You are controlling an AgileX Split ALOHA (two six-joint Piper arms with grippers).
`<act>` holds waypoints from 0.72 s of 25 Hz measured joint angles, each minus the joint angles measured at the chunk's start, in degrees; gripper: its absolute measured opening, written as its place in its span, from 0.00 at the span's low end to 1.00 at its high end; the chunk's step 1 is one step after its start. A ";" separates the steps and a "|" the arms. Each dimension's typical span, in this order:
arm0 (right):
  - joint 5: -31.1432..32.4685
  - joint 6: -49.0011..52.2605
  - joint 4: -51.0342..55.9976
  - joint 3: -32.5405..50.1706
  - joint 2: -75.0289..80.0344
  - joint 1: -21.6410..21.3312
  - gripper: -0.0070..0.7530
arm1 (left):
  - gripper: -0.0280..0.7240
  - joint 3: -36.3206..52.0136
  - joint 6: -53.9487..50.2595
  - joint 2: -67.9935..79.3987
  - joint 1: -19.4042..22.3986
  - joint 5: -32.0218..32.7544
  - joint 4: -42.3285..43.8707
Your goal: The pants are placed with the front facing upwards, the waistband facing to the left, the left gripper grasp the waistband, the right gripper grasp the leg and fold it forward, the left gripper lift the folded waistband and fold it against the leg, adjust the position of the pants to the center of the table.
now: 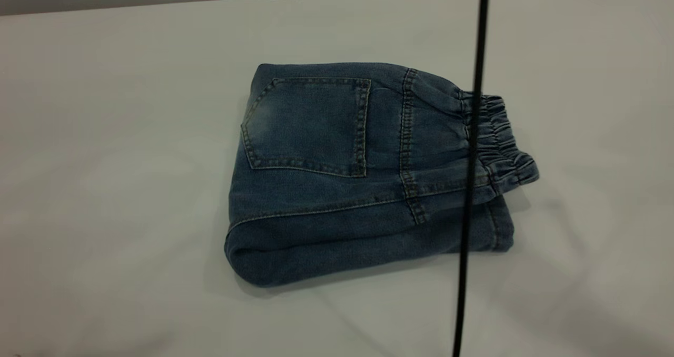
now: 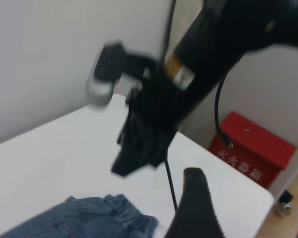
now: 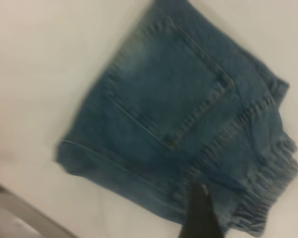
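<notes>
Pants (image 1: 337, 172) lie folded, waistband (image 1: 500, 141) on top; neither gripper's grip state discernible; judged next: nudge bundle toward table (image 1: 105, 136) centre, pressing flat so layers stay.

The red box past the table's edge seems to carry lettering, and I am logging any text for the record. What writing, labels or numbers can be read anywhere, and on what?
Red box: a row of pale characters, too blurred to read.
Pants: no readable print or label showing.
Nothing else carries text.
</notes>
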 joint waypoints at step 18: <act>-0.12 -0.44 19.35 0.54 -32.19 0.00 0.54 | 0.69 0.00 -32.69 -23.40 0.00 8.25 30.31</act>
